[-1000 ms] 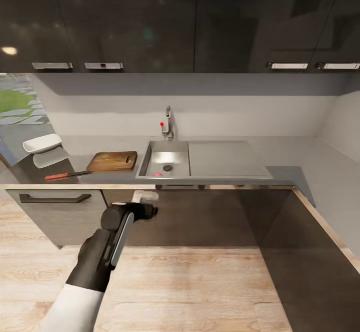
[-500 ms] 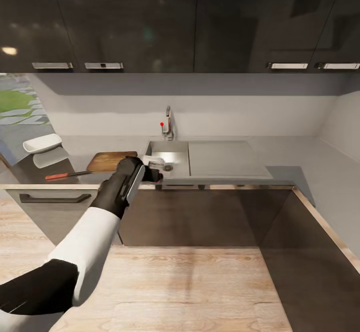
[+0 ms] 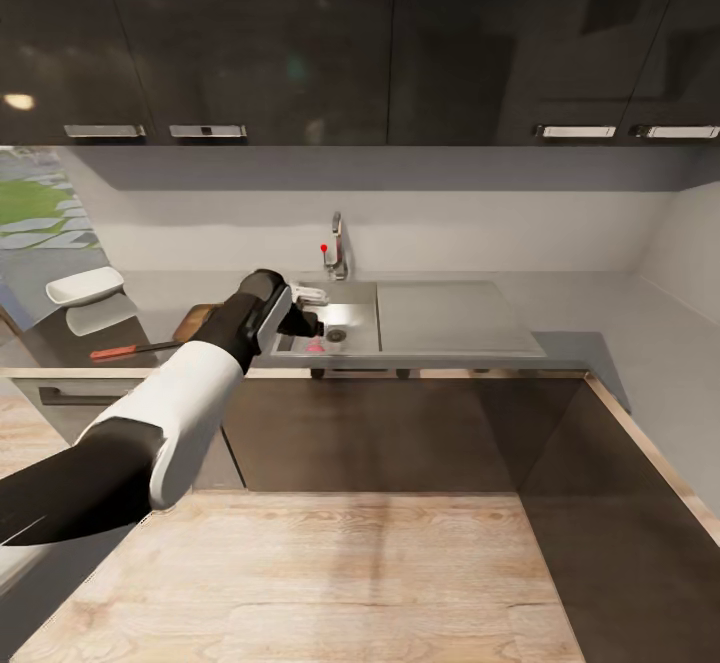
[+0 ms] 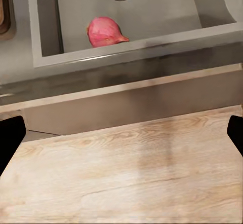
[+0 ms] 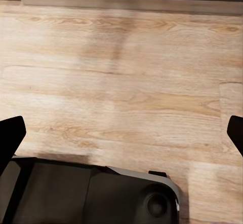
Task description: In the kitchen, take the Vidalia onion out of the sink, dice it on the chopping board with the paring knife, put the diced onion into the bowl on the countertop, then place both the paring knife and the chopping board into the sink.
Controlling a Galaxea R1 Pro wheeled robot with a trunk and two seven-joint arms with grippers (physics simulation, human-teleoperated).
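At the far left of the countertop (image 3: 170,295) you have the white bowl (image 3: 84,286), with the paring knife (image 3: 132,350) lying near the front edge and the chopping board (image 3: 196,320) mostly hidden behind your left arm. Your left gripper (image 3: 314,309) hangs over the near left corner of the sink (image 3: 440,315), fingers spread wide and holding nothing, with the pink onion (image 4: 105,32) on the basin floor close to the front wall, just short of the drain. Your right gripper (image 5: 121,133) is also spread apart and unloaded, facing the wooden floor (image 5: 126,82).

Open basin of the sink (image 3: 352,295); tap (image 3: 337,246) at its rear edge.
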